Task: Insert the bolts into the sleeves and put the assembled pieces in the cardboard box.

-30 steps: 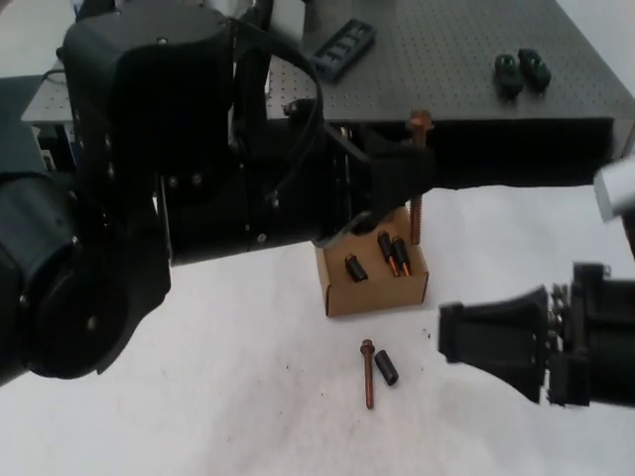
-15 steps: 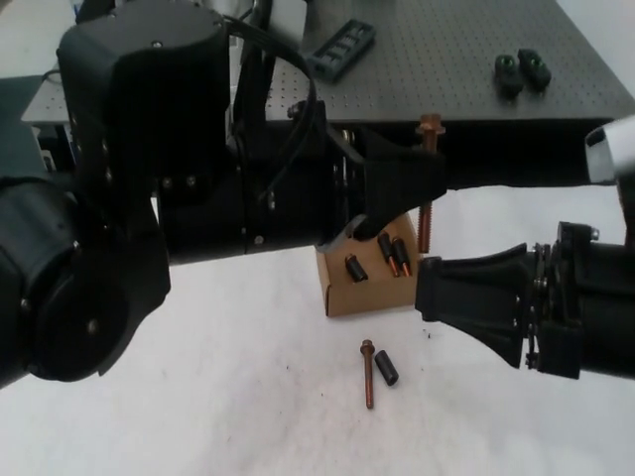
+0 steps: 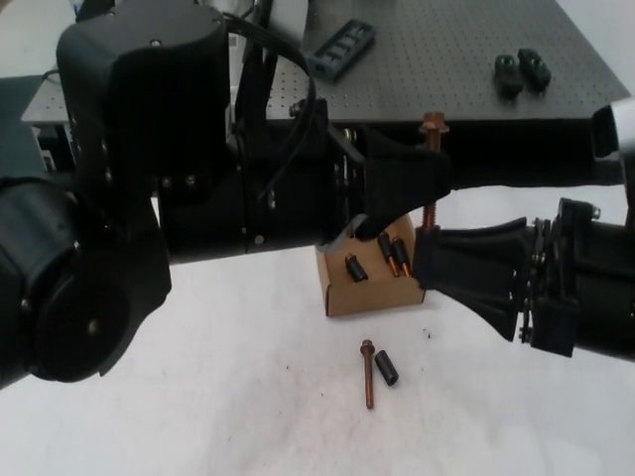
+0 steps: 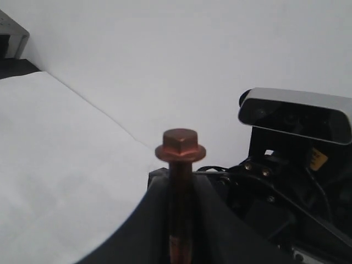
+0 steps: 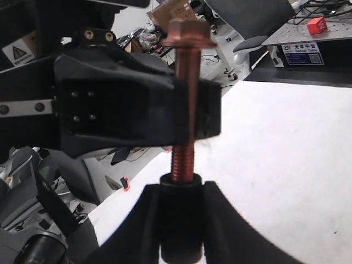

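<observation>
From behind both arms we look forward and down over the counter, with the held bolt mid-scene and the left arm close to our lens. On the left wrist we sit right up against that bolt, facing along the left hand toward the right arm's wrist camera beyond it. On the right wrist we look along the right hand at the same bolt from the opposite side, so all three views share it.

No words or numbers can be read for sure. A white sticker with a warning triangle sits on a black arm housing, and a white label with blue print, too small to read, stands on a dark cabinet behind
</observation>
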You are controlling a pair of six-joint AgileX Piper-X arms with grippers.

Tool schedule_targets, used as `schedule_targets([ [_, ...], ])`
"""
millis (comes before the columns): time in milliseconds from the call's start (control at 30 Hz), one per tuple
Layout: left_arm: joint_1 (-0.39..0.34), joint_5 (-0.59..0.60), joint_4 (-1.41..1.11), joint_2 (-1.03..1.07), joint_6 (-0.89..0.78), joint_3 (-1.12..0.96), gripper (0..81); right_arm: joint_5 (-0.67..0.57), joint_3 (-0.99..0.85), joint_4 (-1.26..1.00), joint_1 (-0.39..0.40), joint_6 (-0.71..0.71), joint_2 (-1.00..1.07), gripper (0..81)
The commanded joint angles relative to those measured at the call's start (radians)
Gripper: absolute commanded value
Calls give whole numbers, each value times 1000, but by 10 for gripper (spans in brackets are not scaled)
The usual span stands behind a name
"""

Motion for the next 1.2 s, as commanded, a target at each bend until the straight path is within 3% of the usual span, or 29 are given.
schedule_targets([
  [0,2,17,-19,-13,-14,-4,12,36,-4,-50,1,1,0,47],
  [100,2,41,-19,-13,-14,-4,191,58,-4,-84,1,1,0,47],
  [200,2,3,-19,-13,-17,-4,515,80,-4,-102,1,1,0,47],
  [267,2,-55,-19,-13,-41,-4,598,87,-4,-102,-4,1,0,47],
  [500,11,-178,-4,-13,-20,-4,600,309,-54,-7,-80,-168,86,47],
  [833,68,-510,154,-13,159,-4,584,553,-475,179,-85,-314,746,47],
  [1000,103,-546,202,-13,200,-4,515,600,-720,278,-73,-317,1029,44],
  [1167,138,-548,231,-13,209,-4,514,619,-891,371,-71,-319,1196,44],
])
